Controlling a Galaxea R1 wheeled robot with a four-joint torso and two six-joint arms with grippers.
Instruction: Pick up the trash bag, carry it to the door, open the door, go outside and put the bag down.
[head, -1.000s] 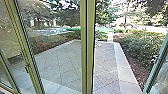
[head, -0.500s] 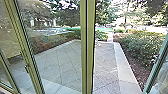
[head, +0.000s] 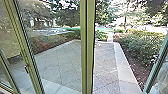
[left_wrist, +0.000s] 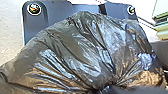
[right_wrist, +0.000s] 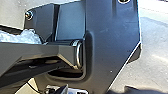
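Note:
The dark, shiny trash bag (left_wrist: 82, 52) spreads wide in the left wrist view, its plastic drawn into a tight gathered neck. My left gripper (left_wrist: 106, 89) is shut on that neck. In the head view, a green-framed glass door leaf (head: 158, 62) stands at an angle at the right edge, with an opening between it and the thick green post (head: 87, 50). How my right gripper stands cannot be made out.
Glass panes in green frames (head: 23, 47) stand left of the post, one frame with a small handle (head: 27, 69). Beyond lie a paved patio (head: 106, 65), a pale stone border (head: 125, 70) and bushes (head: 142, 47).

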